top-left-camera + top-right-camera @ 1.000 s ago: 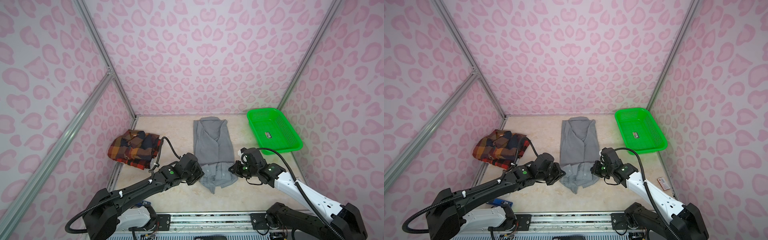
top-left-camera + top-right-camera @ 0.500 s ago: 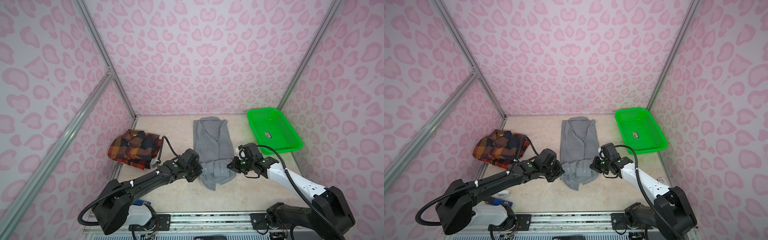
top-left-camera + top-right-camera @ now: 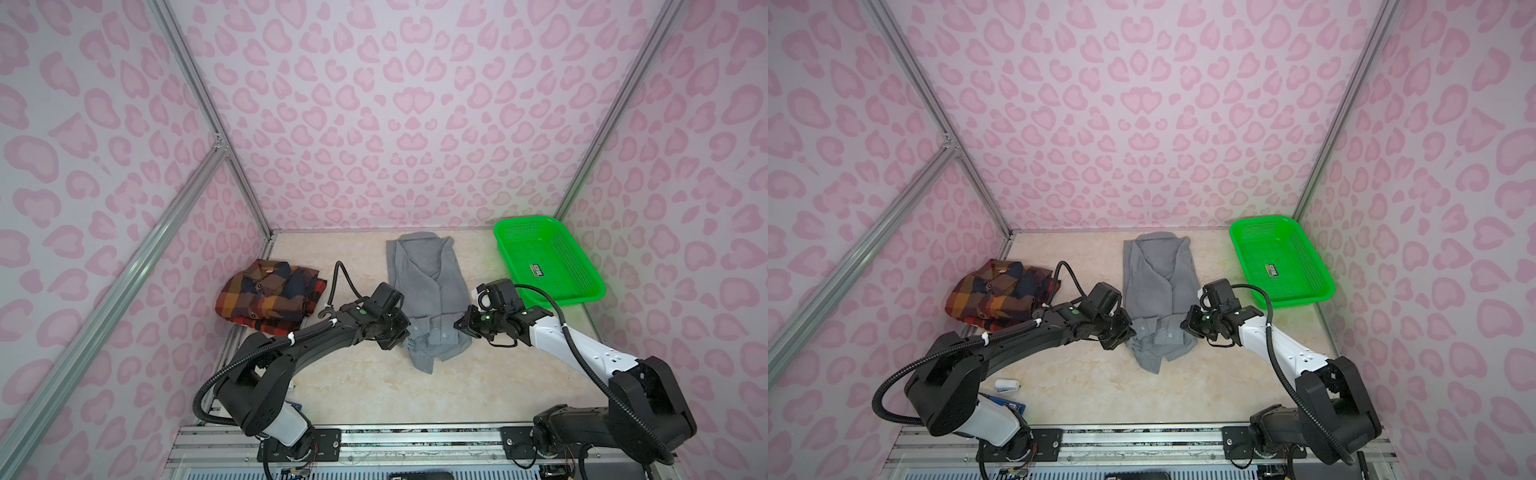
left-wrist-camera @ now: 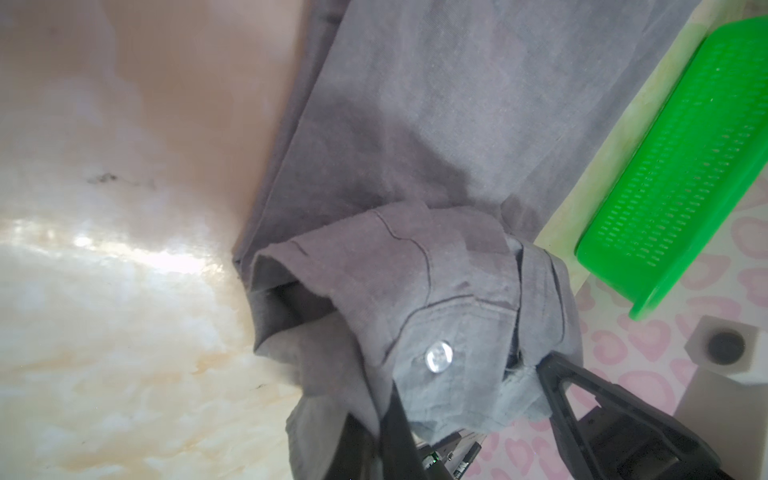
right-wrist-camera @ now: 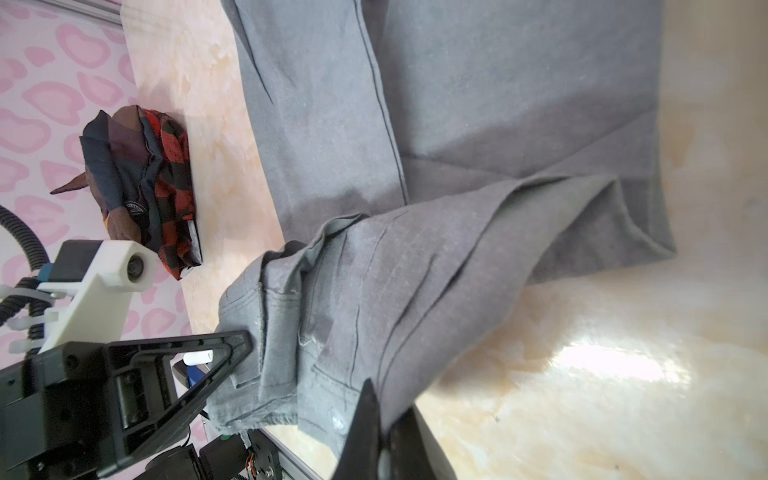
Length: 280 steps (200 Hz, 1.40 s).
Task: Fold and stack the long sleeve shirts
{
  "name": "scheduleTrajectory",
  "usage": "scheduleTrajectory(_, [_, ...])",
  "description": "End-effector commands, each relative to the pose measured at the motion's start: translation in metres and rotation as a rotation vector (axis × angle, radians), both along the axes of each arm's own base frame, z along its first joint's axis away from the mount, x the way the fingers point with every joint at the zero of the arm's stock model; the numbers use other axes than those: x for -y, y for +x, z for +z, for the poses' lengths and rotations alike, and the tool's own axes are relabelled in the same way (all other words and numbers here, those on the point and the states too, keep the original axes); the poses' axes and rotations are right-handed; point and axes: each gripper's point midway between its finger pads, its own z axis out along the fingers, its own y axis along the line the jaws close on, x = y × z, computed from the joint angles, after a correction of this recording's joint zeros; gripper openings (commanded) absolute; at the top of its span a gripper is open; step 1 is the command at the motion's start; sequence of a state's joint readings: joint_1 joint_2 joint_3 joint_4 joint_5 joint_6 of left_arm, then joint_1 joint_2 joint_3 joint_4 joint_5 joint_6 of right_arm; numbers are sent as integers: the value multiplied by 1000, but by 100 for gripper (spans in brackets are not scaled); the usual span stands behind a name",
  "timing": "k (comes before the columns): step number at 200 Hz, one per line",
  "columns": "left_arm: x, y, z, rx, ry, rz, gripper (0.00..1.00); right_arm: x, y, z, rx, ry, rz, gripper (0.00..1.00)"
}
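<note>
gray shirt [image 3: 428, 286] hem drawn farther toward collar | both jaws clamped on it

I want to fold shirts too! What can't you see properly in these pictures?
- Basket label: too small to read in both top views.
- Small white thing, near left: too small to name, top view.
- Gray shirt under left pincer and right pincer: covered in top views.

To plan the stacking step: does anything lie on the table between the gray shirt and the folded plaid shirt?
Nothing loose does. The table strip between the gray shirt and the plaid shirt is bare in both top views; only the left arm's own cable arches above it.
</note>
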<state>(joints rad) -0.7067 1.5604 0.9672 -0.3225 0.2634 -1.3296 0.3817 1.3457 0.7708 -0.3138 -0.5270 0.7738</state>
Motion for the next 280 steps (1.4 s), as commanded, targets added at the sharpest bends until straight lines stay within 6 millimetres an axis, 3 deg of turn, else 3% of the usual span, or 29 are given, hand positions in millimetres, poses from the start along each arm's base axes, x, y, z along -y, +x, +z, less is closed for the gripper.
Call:
scheduleTrajectory(1, [4, -1, 3, 5, 7, -64, 4, 4, 3, 3, 21, 2, 0, 0])
scheduleTrajectory(28, [-5, -2, 13, 51, 38, -85, 4, 8, -7, 9, 34, 5, 0, 0])
scheduleTrajectory(73, [-9, -32, -3, 13, 51, -123, 4, 15, -39, 5, 17, 7, -19, 0])
scheduleTrajectory(106, [-5, -51, 22, 74, 53, -153, 4, 20, -69, 15, 47, -23, -29, 0])
scheduleTrajectory(152, [-7, -83, 31, 80, 42, -165, 4, 20, -101, 25, 57, -9, -43, 0])
scheduleTrajectory(191, [-5, -99, 44, 90, -1, -153, 4, 18, -119, 42, 85, 5, -54, 0])
scheduleTrajectory(220, [-4, -97, 55, 117, -2, -154, 4, 16, -124, 38, 80, -5, -48, 0])
scheduleTrajectory(280, [-3, -81, 43, 92, 20, -158, 4, 20, -105, 36, 124, -21, -114, 0])
